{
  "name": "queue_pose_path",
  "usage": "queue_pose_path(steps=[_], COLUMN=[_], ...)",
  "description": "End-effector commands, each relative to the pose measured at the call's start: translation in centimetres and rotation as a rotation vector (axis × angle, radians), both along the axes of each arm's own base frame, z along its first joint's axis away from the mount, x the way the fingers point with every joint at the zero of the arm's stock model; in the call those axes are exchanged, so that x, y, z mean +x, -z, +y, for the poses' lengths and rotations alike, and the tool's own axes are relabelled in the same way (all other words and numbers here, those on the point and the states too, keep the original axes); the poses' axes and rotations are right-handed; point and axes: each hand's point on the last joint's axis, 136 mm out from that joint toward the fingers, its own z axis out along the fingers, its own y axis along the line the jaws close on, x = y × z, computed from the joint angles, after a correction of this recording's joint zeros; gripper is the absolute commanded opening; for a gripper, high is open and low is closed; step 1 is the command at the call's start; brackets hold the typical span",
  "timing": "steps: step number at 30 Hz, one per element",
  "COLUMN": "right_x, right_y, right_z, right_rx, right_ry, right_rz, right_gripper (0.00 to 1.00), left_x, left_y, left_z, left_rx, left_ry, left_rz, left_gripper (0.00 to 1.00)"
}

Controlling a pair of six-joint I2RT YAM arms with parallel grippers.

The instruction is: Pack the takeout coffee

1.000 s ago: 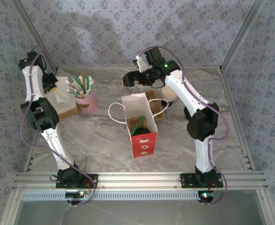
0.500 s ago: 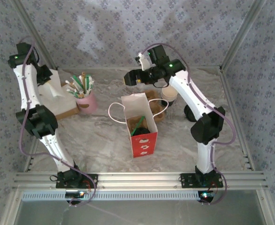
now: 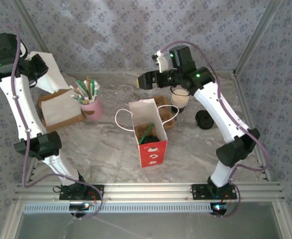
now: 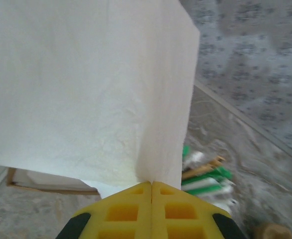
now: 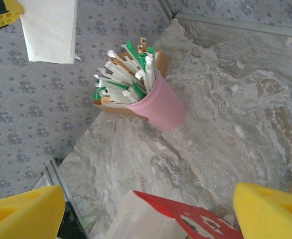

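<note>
The black lid [image 3: 205, 119] lies flat on the marbled table [image 3: 106, 144], right of the white cup [image 3: 180, 99]. What looks like the black cup [image 3: 149, 133], with a green stick, sits inside the open red bag [image 3: 152, 152], whose white front marks are too small to read. The right gripper [image 3: 142, 80] hovers behind the bag, fingers spread wide and holding nothing. The left gripper [image 4: 151, 185], raised at far left, is pinched tight on a white napkin [image 4: 86, 89], left of a pink cup [image 5: 163, 107] of stirrers.
</note>
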Motion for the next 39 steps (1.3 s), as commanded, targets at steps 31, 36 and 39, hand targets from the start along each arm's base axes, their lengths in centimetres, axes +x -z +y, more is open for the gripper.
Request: queue_pose_path(steps=[31,36,39], right_x=[-5.7,-6.1,-6.2], right_y=[-13.2,-12.6,-11.4], right_z=[-0.3,0.5,1.3], right_rx=[0.177,0.17,0.158], right_ry=[-0.267,-0.326,-0.372], right_rz=[-0.569,-0.582,-0.555], right_gripper=[0.89,0.93,0.97], left_x=[-12.7,-14.0,-14.6], left_y=[-9.0,-9.3,-9.7], left_z=[-33.8,-36.3,-37.3], left_rx=[-0.453,-0.504,-0.529], left_ry=[1.192,1.313,1.365], left_rz=[-0.219,-0.212,-0.217], left_gripper=[0.0,0.0,0.0])
